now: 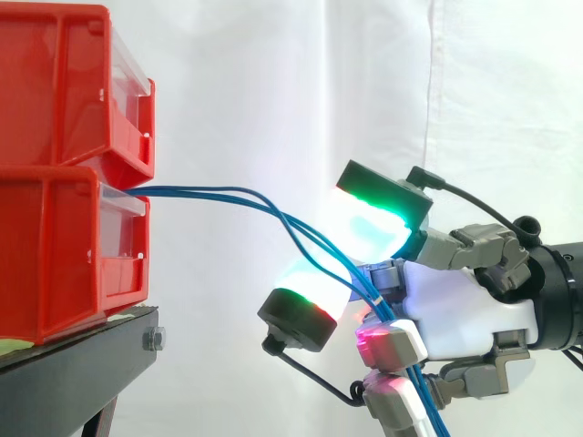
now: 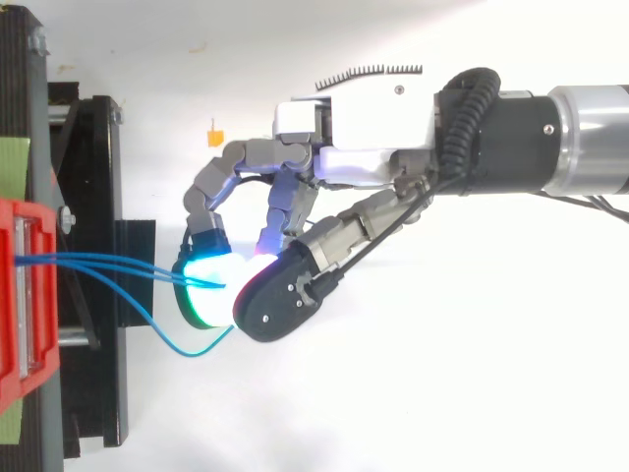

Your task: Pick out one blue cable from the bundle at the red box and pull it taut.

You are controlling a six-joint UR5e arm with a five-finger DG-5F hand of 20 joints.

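Observation:
Two red bins are stacked at the left, and the lower red bin (image 1: 64, 255) (image 2: 22, 295) has several thin blue cables (image 1: 228, 196) (image 2: 108, 264) coming out of its front. In the side view the cables run right and slope down between two thick glowing fingertips (image 1: 369, 223), then drop past the white palm of my hand (image 1: 455, 309). From above, my hand (image 2: 344, 147) reaches in from the right, its fingers curled so the pads meet on the cables. One blue cable (image 2: 192, 349) sags in a slack loop below the pads.
The bins rest on a black stand (image 1: 82, 350) (image 2: 98, 197) with a bolt at its front corner. A small orange marker (image 2: 213, 131) lies on the white surface behind the hand. A white curtain (image 1: 273, 91) hangs behind.

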